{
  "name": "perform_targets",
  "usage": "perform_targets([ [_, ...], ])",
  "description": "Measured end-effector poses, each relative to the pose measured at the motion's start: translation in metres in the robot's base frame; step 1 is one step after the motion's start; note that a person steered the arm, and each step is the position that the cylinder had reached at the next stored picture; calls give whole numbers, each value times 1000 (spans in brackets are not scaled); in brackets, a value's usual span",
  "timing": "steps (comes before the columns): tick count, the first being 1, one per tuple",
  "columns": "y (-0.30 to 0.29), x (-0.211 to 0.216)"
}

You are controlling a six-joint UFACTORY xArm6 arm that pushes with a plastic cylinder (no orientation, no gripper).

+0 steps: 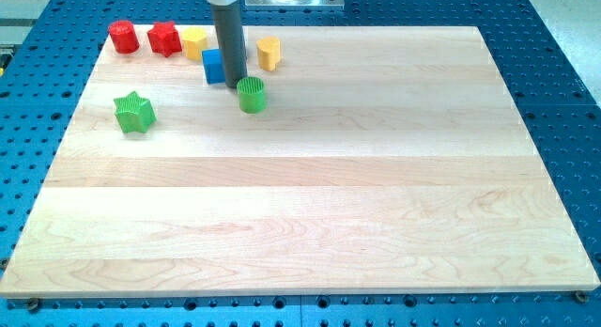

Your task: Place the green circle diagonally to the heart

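The green circle [252, 94] stands on the wooden board near the view's top, left of centre. The yellow heart [269, 53] lies above it and slightly to the right, near the board's top edge. My tip [233, 85] is at the green circle's upper left side, touching or almost touching it. The rod stands in front of the blue block [213, 66] and hides its right part.
A red circle [123, 36], a red star-like block [164, 38] and a yellow block [194, 42] line the board's top left edge. A green star [133, 112] lies at the left. The board [300, 214] rests on a blue perforated table.
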State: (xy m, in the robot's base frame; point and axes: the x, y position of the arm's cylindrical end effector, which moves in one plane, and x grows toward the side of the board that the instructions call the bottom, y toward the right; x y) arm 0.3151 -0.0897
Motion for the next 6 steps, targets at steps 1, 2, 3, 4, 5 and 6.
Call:
perform_targets([
  [1,-11,-10],
  [2,48,-28],
  [3,74,-37],
  [4,14,22],
  [5,-112,55],
  [6,-114,2],
])
